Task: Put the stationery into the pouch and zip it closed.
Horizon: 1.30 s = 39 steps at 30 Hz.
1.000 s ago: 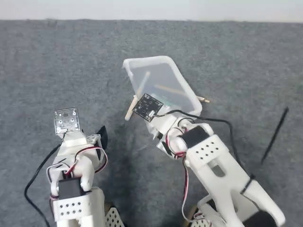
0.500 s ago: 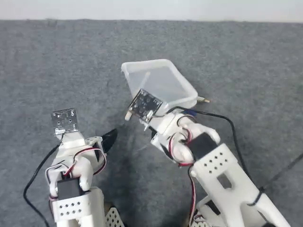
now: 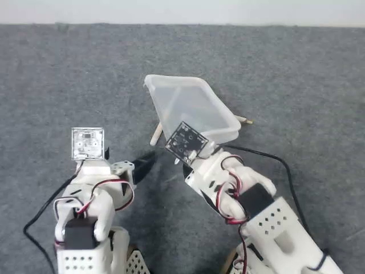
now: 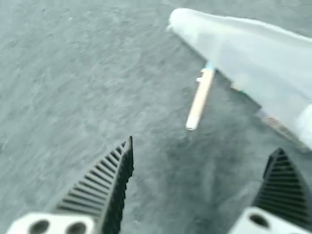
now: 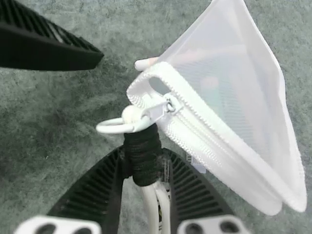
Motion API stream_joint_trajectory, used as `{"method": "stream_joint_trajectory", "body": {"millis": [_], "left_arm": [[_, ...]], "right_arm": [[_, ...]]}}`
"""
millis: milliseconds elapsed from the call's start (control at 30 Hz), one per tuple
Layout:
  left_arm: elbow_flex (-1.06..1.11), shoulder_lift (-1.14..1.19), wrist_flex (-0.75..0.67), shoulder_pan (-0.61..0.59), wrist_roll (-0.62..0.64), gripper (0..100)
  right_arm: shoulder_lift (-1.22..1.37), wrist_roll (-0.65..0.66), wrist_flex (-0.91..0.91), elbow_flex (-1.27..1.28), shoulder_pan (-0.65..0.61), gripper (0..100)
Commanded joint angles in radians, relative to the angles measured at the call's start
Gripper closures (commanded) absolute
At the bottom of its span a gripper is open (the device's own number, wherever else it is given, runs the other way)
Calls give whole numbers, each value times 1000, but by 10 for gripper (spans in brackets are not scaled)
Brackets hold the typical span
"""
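Observation:
The translucent white pouch (image 3: 191,107) lies tilted on the grey mat, with faint shapes of stationery showing through from under it (image 5: 229,92). My right gripper (image 5: 142,168) is shut on the black zipper pull cord (image 5: 141,153) at the pouch's near corner, beside a white ring (image 5: 113,127). A pale wooden pencil (image 3: 155,133) sticks out from under the pouch's left edge (image 4: 199,100). My left gripper (image 4: 195,183) hangs open over the mat just short of that pencil, its fingers (image 3: 142,167) to the left of the right gripper.
A second thin stick end (image 3: 245,120) pokes out at the pouch's right side. Grey mat (image 3: 68,80) extends free to the far left and far right. The two arms stand close together at the near edge.
The right arm has risen a little with the zipper pull, and the pouch has stayed in much the same place. The left gripper has swung right, toward the pouch and pencil.

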Motion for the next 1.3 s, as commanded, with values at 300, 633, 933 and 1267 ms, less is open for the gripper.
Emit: {"method": "stream_joint_trajectory", "body": {"millis": [300,633,933,1267], "left_arm": [[-104,-12,-5,209,2,604],[-18,-6,-153,221,68,606],[38,-6,-210,218,63,607],[150,-12,-308,216,-41,714]], "right_arm": [[-223,-3,-33,86,-12,991],[-236,0,-31,98,-13,991],[-236,43,19,98,-58,991],[-236,41,25,98,-67,991]]}}
